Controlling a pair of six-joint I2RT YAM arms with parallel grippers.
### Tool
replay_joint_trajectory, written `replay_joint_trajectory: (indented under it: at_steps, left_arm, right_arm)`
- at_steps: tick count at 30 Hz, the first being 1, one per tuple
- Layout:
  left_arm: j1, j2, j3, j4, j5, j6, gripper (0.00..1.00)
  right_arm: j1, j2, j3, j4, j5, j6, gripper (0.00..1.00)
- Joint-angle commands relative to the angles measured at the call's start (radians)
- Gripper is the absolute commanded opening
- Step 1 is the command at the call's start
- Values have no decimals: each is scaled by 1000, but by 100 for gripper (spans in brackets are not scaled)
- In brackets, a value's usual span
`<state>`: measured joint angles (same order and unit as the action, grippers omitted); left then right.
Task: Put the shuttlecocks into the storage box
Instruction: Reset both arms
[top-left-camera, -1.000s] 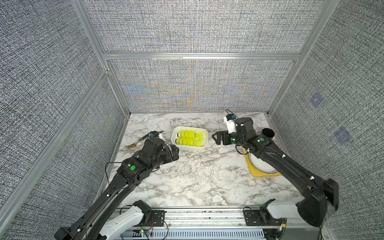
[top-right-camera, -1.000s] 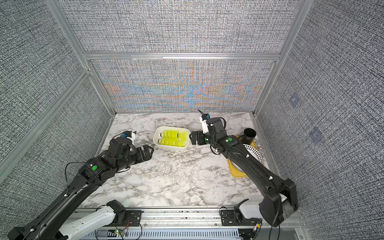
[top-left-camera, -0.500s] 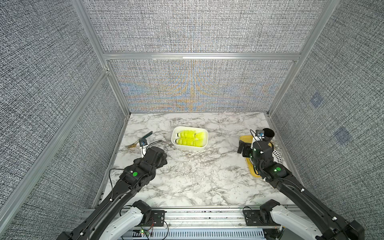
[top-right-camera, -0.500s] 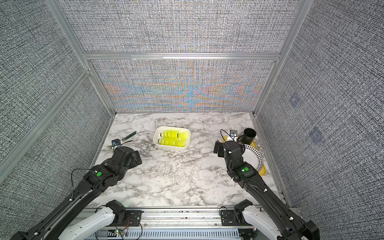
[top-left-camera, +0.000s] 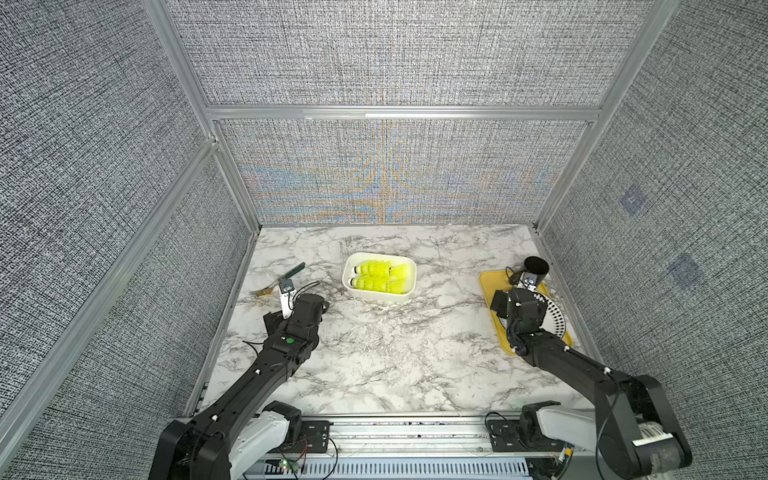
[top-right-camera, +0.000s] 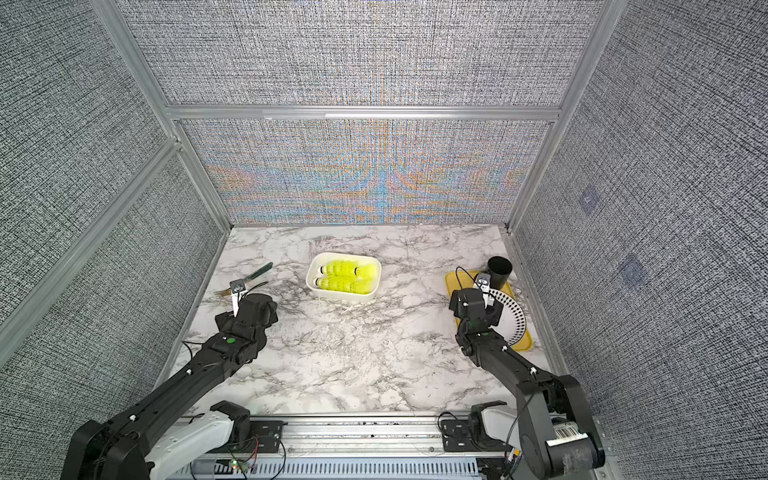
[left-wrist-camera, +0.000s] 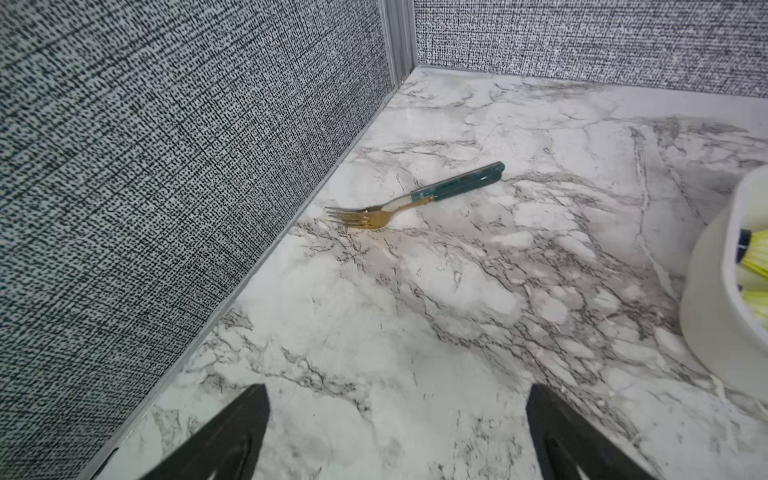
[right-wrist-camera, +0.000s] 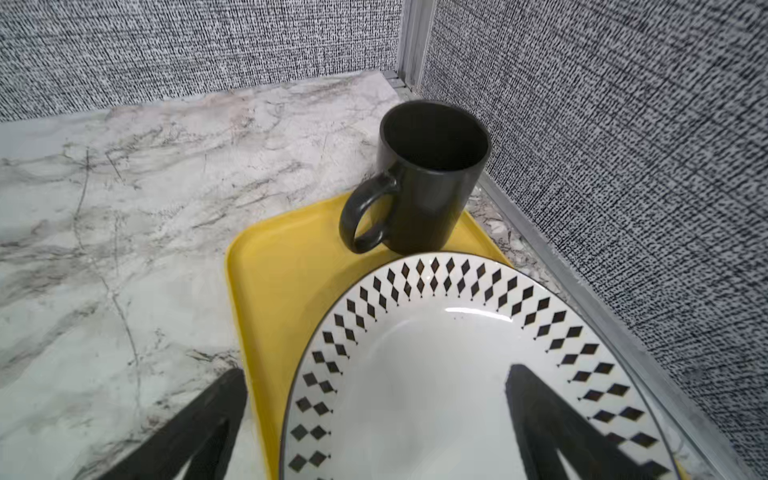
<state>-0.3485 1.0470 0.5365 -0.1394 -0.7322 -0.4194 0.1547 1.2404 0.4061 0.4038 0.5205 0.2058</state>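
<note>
The white storage box (top-left-camera: 345, 275) (top-right-camera: 310, 277) stands at the middle back of the marble table. Several neon yellow-green shuttlecocks (top-left-camera: 380, 277) (top-right-camera: 344, 277) lie inside it in two rows. No shuttlecock shows loose on the table. My left gripper (top-left-camera: 309, 305) (left-wrist-camera: 397, 388) is open and empty, low over bare marble to the box's front left. The box's wall (left-wrist-camera: 715, 291) and shuttlecock tips (left-wrist-camera: 756, 253) show at the edge of the left wrist view. My right gripper (top-left-camera: 515, 303) (right-wrist-camera: 376, 370) is open and empty, far to the right of the box.
A green-handled gold fork (top-left-camera: 278, 280) (left-wrist-camera: 415, 199) lies by the left wall. On the right, a yellow tray (top-left-camera: 490, 282) (right-wrist-camera: 282, 266) holds a black mug (top-left-camera: 535, 270) (right-wrist-camera: 432, 178) and a diamond-patterned plate (top-left-camera: 548, 316) (right-wrist-camera: 436, 374), under my right gripper. Panel walls enclose three sides.
Both arms have drawn back from the box's sides toward the front. The left one went to the left, the right one out over the tray. Both grippers stayed open.
</note>
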Motion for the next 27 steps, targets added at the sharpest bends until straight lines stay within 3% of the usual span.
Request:
replay_joint_trajectory:
  at_steps: [1,4,7,15,22,27]
  left_arm:
    - [50,82,48,144,76,90,100]
    - [78,174,109,172,113,198,100]
    - [130,210,112,244,155,221,100]
    - [256,275,-34,546,301,244,100]
    - [274,295,-104,731,357,303,99]
    - [274,364,-185,956,372,324,99]
  right_arm:
    - [-26,45,-21,231,-32,-34,99]
    - [-40,89,-51,362,-67,-101,99]
    - [-60,145,-61,453,-114,-147,99]
    - [-118,251,-91,667,-254,-156,99]
    - [-141,261,-199,853,-369,-171,99]
    - [-139,270,-201,860,-375,-180,99]
